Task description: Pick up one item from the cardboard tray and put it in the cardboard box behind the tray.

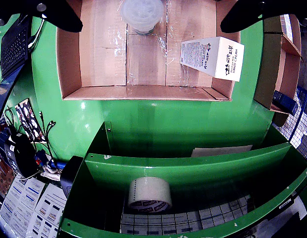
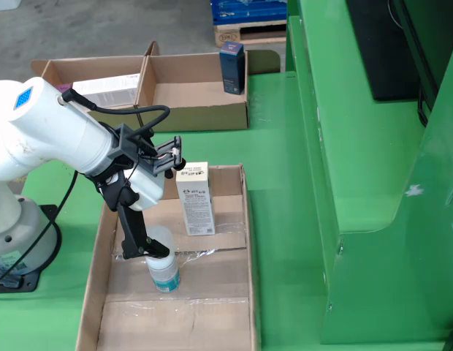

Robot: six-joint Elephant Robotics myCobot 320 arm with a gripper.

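Observation:
In the fixed view a small bottle (image 2: 164, 275) with a white cap and teal label stands in the cardboard tray (image 2: 230, 307). A white carton (image 2: 196, 199) stands upright just behind it. My gripper (image 2: 155, 252) reaches down at the bottle's cap. In the wrist view the bottle (image 1: 142, 14) sits between the two dark fingers (image 1: 62, 15), which stand wide apart and do not touch it. The white carton (image 1: 213, 57) lies to its right there. The divided cardboard box (image 2: 201, 110) stands behind the tray.
The box behind holds a white carton (image 2: 108, 89) in its left compartment, and a dark blue carton (image 2: 231, 67) stands at its back right edge. In the wrist view a green bin holds a tape roll (image 1: 149, 194), and a keyboard (image 1: 12, 45) and cables lie left.

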